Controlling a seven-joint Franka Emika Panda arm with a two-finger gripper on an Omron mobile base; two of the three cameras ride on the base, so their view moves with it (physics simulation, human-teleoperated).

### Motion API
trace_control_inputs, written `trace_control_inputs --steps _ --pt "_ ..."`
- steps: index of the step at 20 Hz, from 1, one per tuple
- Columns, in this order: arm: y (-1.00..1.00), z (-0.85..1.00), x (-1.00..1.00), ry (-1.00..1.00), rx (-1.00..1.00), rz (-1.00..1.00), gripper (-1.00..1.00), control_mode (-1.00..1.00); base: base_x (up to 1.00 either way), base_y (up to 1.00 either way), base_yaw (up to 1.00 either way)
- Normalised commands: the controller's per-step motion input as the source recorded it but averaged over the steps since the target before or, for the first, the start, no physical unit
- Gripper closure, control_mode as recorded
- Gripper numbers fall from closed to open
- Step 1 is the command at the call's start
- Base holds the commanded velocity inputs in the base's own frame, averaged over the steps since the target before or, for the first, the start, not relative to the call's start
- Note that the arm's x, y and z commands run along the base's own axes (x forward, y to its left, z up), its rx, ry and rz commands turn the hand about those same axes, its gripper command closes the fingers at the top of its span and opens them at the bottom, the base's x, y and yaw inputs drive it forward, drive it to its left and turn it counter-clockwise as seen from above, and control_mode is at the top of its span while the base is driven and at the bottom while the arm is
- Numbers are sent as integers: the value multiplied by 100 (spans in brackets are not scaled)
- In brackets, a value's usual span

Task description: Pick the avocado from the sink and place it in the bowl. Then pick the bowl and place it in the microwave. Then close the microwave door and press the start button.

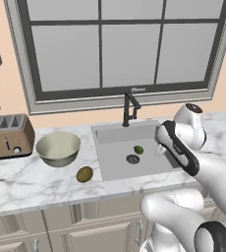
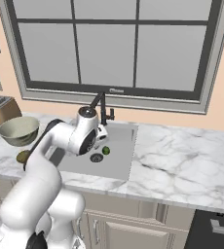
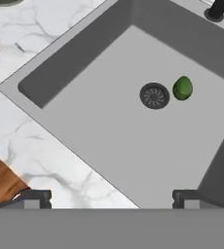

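Observation:
The small dark green avocado lies on the floor of the grey sink, just beside the round drain; it also shows as avocado and avocado. My gripper hovers above the sink's near part, open, with its two fingertips far apart and nothing between them. The avocado is ahead of it and off to one side. The pale greenish bowl stands upright on the counter left of the sink, seen too as bowl. The microwave and its door are out of view.
A larger olive-brown fruit lies on the marble counter between bowl and sink. The black faucet rises at the sink's back edge. A toaster stands at the far left. My arm reaches over the sink's right side.

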Motion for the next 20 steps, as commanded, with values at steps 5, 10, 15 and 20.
trace_control_inputs --steps 5,10,15,20 --pt "0 -43 56 0 0 0 -100 -100 0 0 0" --pt "0 -30 50 2 2 -2 -100 -100 0 0 0" --pt "-10 -4 50 2 5 -7 -100 -100 0 0 0" --pt "-19 -10 47 2 3 -2 -100 -100 0 0 0"
